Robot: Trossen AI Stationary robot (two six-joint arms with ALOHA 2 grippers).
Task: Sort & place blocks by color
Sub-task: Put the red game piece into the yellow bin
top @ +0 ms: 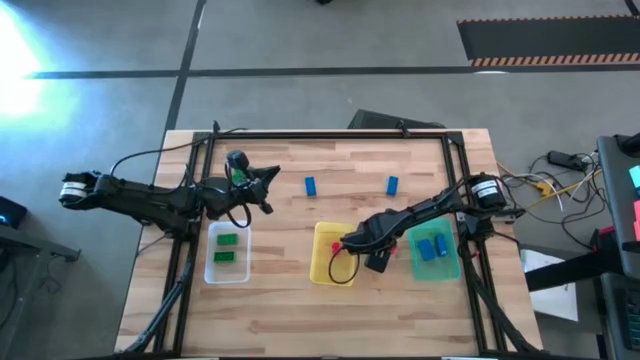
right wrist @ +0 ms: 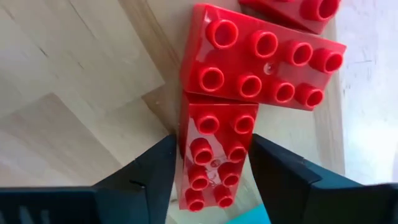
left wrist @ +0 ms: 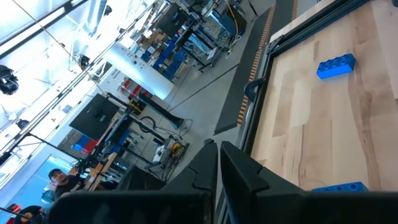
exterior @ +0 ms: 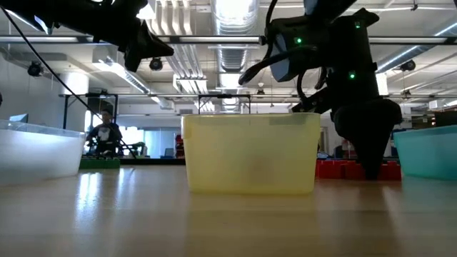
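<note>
My right gripper point(right wrist: 211, 171) is down at the surface point(top: 290, 315) in the gap between the yellow tray point(top: 331, 253) and the teal tray point(top: 434, 253), its two fingers spread on either side of a red brick point(right wrist: 211, 158) with eight studs, close against its long sides, though I cannot tell whether they press it. That brick lies flat, one short end touching the side of a second red brick point(right wrist: 261, 59) set crosswise to it, and the edge of a third red brick point(right wrist: 295, 9) shows just past that one. My left gripper point(top: 240, 178) hangs above the far left of the surface, just beyond the clear tray point(top: 228, 252), with a green block point(top: 238, 177) showing under its wrist; I cannot tell how its fingers stand. Two green bricks point(top: 226, 248) lie in the clear tray, two blue bricks point(top: 433, 247) in the teal one, and two more blue bricks point(top: 310, 185) rest loose on the far surface.
</note>
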